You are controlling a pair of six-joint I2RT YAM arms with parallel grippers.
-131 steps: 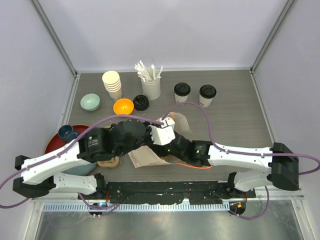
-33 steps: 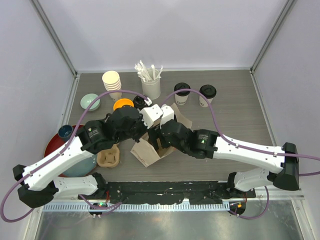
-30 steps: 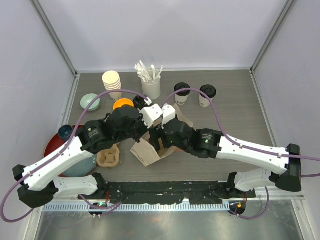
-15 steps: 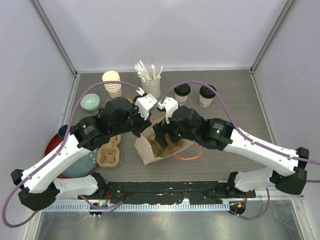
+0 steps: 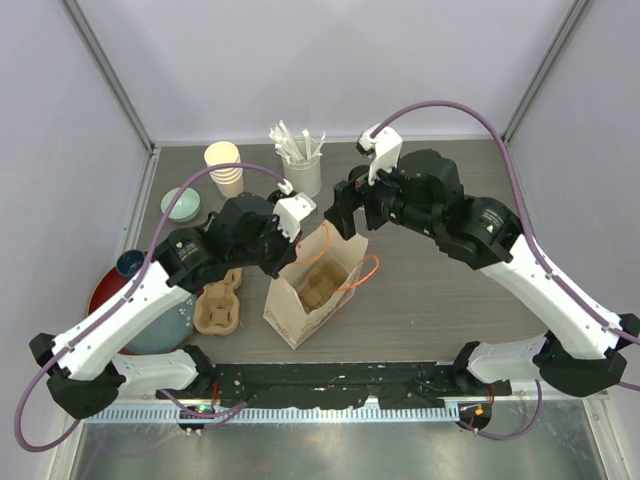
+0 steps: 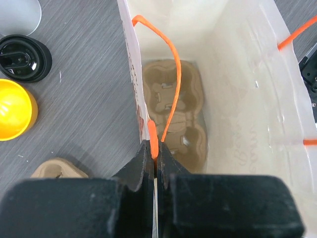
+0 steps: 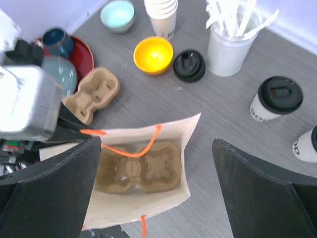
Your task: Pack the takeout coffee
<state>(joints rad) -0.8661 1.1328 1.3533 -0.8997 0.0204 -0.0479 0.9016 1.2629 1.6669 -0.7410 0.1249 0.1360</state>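
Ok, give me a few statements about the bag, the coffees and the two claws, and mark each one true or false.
1. A cardboard cup carrier lies at the bottom of the paper bag. True.
2. Both lidded coffees are inside the bag. False: the lidded cups stand on the table, outside the bag.
3. The left claw is pinched shut on the bag's rim, by an orange handle. True.
4. The right claw is closed around a cup. False: the right claw is wide open above the bag and holds nothing.
5. A black lid sits inside the yellow bowl. False: the loose black lid lies on the table beside the yellow bowl.
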